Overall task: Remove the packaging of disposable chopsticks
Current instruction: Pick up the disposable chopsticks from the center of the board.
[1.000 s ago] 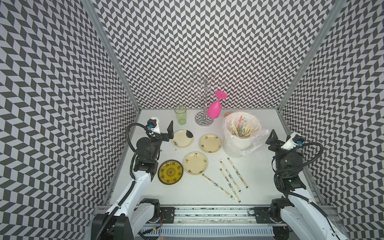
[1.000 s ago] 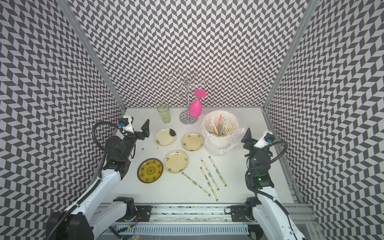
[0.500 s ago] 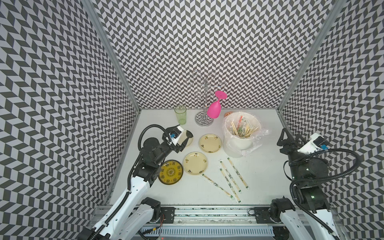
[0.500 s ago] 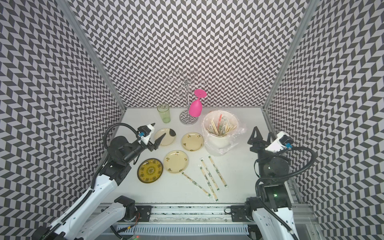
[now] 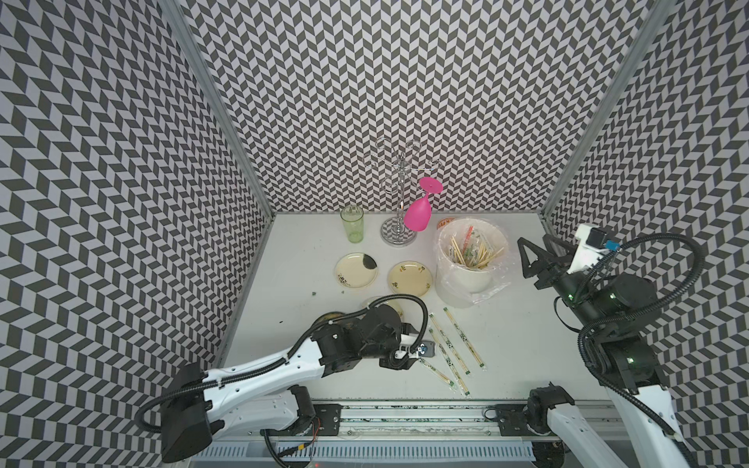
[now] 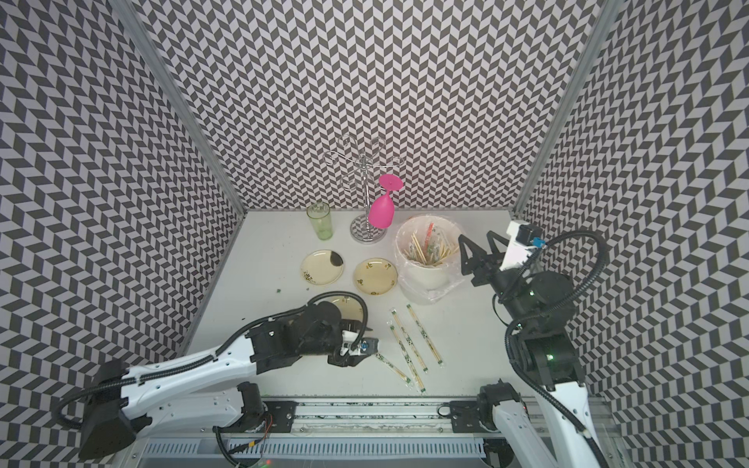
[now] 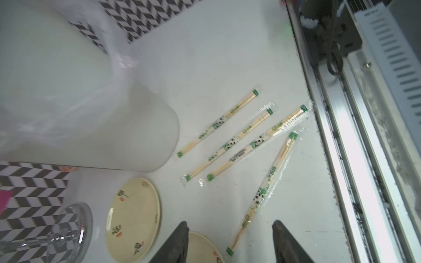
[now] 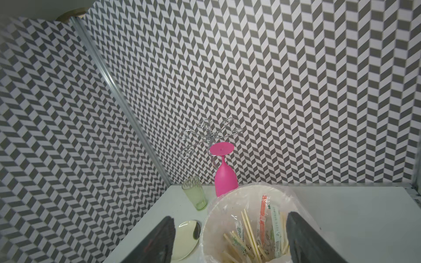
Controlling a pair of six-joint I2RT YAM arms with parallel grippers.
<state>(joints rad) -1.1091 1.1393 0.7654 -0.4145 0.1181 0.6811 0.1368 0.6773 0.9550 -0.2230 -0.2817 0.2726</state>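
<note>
**Four wrapped pairs on the table, both grippers empty**

I count four long clear plastic sleeves (image 7: 229, 144) with panda marks and green ends. Each holds a pair of pale bamboo disposable chopsticks (image 7: 245, 101). They lie flat near the front rail (image 5: 405, 409), about five o'clock from the table's middle, with the far wall as twelve.

Three lie nearly parallel and the fourth is angled. Its end sits between the left gripper (image 7: 230, 224) fingers, which are moderately apart and grip nothing. Only the left wrist view shows this, because both top views hide those fingers.

The right gripper (image 5: 534, 240) is wide open and empty, at three o'clock from the one white bucket lined with a clear bag (image 5: 462, 279). The right wrist view shows loose sticks and wrappers inside it.

- Three cream round plates (image 5: 356, 270), one half under the left arm
- One green glass tumbler (image 5: 352, 223)
- One pink goblet (image 5: 418, 210), upside down on a wire rack (image 5: 391, 235)

The white tabletop (image 5: 527, 344) has chevron walls (image 5: 405, 81) on three sides.
</note>
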